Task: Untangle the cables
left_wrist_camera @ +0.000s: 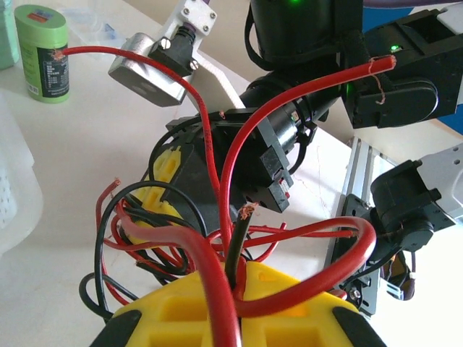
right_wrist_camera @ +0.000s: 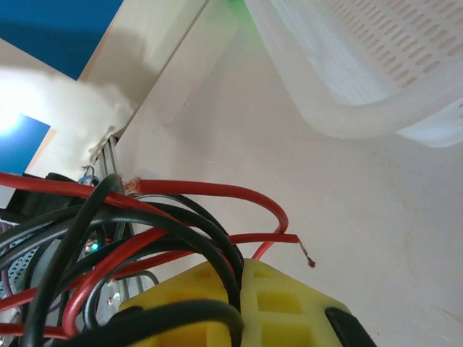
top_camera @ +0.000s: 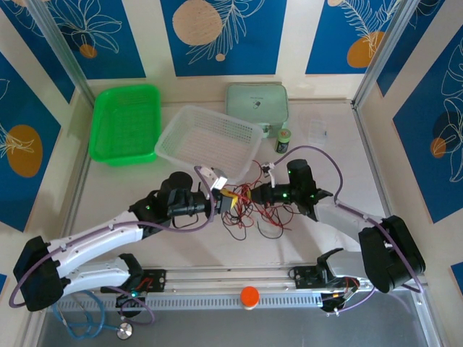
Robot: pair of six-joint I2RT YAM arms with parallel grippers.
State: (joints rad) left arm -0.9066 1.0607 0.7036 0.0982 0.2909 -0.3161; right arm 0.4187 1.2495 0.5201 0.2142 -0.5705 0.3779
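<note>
The cables (top_camera: 249, 213), several red and black ones, lie in a loose knot of loops on the middle of the table (top_camera: 217, 249), just near of the white basket (top_camera: 170, 130). The left gripper (top_camera: 226, 200) is pinched together on the cables: in its wrist view a red strand and a black one run straight between its yellow fingers (left_wrist_camera: 166, 318). The right gripper (top_camera: 266, 194), at the right side of the knot, is closed as well, with red and black loops bunched against its yellow finger (right_wrist_camera: 289, 303), so it seems to grip the cables too. The step in hand looks like pulling the knot apart. To do it well, draw the grippers apart slowly, low over the table, watching that loops slide free rather than cinch; if they tighten, stop and regrip a single colour
</note>
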